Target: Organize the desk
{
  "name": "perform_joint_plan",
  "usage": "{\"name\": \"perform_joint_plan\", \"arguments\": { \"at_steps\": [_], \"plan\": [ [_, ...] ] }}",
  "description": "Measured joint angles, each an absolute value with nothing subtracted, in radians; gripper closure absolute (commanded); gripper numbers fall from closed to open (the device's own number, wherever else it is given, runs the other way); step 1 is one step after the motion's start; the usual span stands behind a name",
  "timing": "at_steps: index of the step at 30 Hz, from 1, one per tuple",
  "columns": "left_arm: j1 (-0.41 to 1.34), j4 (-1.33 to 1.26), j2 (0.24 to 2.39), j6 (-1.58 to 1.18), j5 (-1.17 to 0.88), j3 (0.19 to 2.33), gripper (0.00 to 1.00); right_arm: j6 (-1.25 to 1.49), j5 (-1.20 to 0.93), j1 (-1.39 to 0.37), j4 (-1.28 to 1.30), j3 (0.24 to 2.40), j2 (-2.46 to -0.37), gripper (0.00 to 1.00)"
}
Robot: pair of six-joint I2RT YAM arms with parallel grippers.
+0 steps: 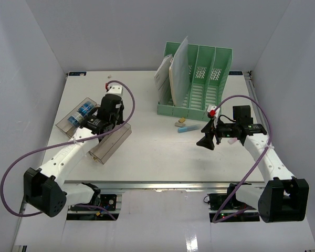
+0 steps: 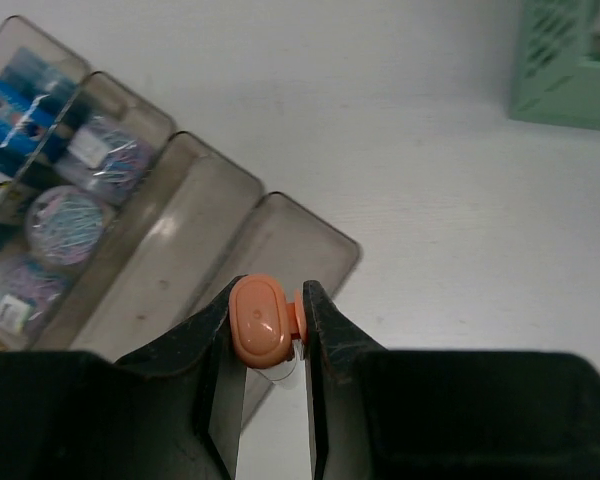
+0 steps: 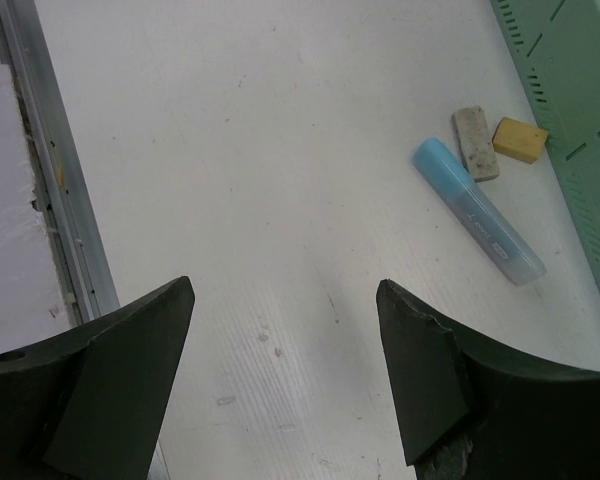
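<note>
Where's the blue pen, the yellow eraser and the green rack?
blue pen (image 3: 478,212): right wrist view, middle of its barrel.
yellow eraser (image 3: 520,139): right wrist view, its top face.
green rack (image 1: 224,68): top view, its right end wall.

The left arm (image 1: 68,152) reaches forward and to the right from its base at the near left. Its white forearm runs up to a bent wrist, which tips the left gripper (image 2: 272,290) downward. The two black fingers (image 2: 350,350) are drawn close together and pinch a small orange piece (image 2: 258,322) between their tips. The right arm (image 1: 272,161) rises from its base at the near right and bends inward, so the right gripper (image 3: 282,290) points left and down. Its jaws stand wide apart with nothing between them.
</note>
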State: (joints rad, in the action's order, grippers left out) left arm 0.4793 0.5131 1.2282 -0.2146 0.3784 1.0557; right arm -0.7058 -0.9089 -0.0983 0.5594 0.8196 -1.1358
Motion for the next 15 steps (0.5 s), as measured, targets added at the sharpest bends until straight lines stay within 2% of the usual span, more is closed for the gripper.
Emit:
{"name": "perform_joint_plan", "arguments": {
  "at_steps": [5, 15],
  "plan": [
    [0.336, 0.524, 1.331, -0.146, 0.419, 1.057, 0.72, -0.71, -0.915, -0.087, 0.559, 0.812, -1.136, 0.2],
    [0.299, 0.488, 1.516, -0.087, 0.455, 1.082, 0.67, -0.711, -0.923, -0.06, 0.567, 0.802, -1.136, 0.2]
  ]
}}
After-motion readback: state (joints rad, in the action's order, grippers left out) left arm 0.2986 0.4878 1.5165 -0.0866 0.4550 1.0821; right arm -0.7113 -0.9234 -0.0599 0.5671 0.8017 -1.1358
